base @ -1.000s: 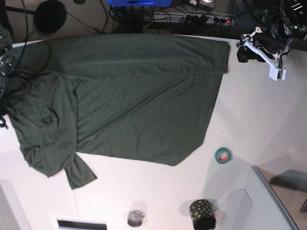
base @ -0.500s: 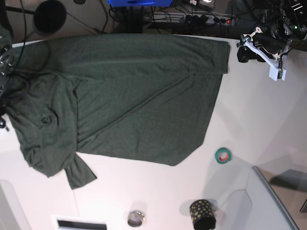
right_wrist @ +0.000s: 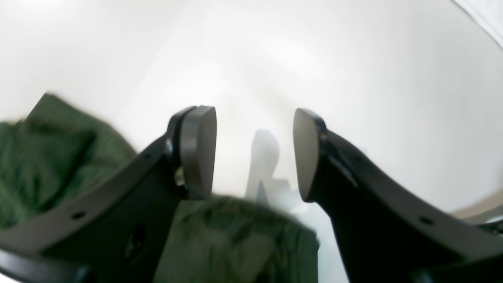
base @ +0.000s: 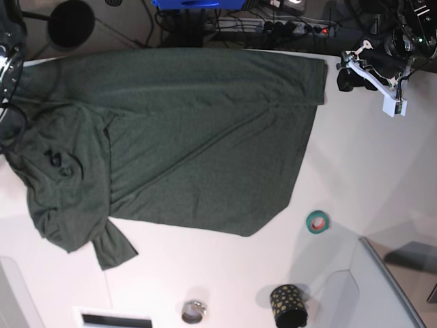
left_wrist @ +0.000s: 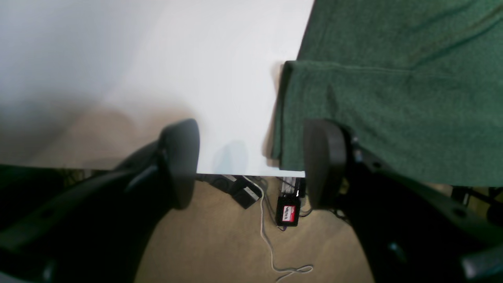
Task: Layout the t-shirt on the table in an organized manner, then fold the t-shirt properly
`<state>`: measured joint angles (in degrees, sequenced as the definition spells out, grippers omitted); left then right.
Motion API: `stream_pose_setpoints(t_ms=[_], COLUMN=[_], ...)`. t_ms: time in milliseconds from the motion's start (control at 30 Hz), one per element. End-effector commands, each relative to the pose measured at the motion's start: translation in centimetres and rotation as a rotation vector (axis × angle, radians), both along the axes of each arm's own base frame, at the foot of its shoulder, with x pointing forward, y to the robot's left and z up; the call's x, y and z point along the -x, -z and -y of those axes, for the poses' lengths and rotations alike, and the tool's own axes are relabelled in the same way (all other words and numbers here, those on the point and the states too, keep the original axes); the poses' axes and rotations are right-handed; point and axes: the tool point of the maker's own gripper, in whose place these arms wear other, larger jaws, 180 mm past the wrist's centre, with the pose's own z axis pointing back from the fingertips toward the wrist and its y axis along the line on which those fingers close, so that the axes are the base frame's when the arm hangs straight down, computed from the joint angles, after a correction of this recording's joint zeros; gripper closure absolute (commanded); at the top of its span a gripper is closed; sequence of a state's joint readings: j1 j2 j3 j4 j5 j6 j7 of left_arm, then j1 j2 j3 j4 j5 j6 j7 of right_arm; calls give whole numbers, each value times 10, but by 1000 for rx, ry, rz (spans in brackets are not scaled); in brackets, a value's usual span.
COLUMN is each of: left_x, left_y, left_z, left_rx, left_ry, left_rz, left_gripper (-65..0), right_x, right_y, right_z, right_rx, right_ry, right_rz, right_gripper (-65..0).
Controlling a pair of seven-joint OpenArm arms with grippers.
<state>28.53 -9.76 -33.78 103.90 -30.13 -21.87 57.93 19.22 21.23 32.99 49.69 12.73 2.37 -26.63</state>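
The dark green t-shirt (base: pixel 184 137) lies spread over the white table (base: pixel 355 157), its left part bunched and creased, with a sleeve (base: pixel 113 246) sticking out toward the front. My right gripper (right_wrist: pixel 253 153) is open with nothing between its pads, and blurred green fabric (right_wrist: pixel 235 239) lies just below it. In the base view its arm (base: pixel 7 58) shows at the far left edge. My left gripper (left_wrist: pixel 251 163) is open over the table's back edge, beside the shirt's folded corner (left_wrist: pixel 353 102). It shows at the top right of the base view as left gripper (base: pixel 346 75).
A teal tape roll (base: pixel 317 221), a black dotted cup (base: pixel 288 305) and a small metal ring (base: pixel 194 311) sit near the front. A grey bin corner (base: pixel 392 287) is at the front right. A power strip and cables (base: pixel 280 26) lie behind the table.
My right gripper has opened and drawn back up and left off the shirt's left part, which still lies bunched. The left arm has stayed put.
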Motion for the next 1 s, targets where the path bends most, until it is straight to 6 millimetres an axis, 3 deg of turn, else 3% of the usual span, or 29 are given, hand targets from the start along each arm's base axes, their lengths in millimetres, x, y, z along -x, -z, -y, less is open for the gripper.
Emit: stream_pose_setpoints(t_ms=[0,100,167,233,300,433,600,967], left_x=[-5,-4,-2,-5,-6,-6,-4,-3], left_y=[-7,-2,1,0,0,0,1,1], left_z=[-3,-3,-4,-4,-4,-4,-4,-4], left_rx=[-9,0,9,9,9,9,5,5], left_ry=[3,-6,-13,-13,-12,-12,-10,-10], left_rz=[28,18,8,16,19,19,12,10], left_gripper=[-398,-398,-398,-398,-398,-398,-398,-398], right_x=[-18,-15,-5,-1,4,22,40,47], right_y=[-28,-47,-53,-43,-26,1,13,21], right_z=[-7,-63,-89,-116,-130,-140,-149,-148], right_rx=[27,37,34,14,-8,-68,-88,-99], right_ry=[-75,-268,-304,-359,-391,-327,-304,-296], right_rz=[71,67,60,24,-20,-77,-103,-123], right_gripper=[-294,-293,-293,-294,-293,-291,-291,-291])
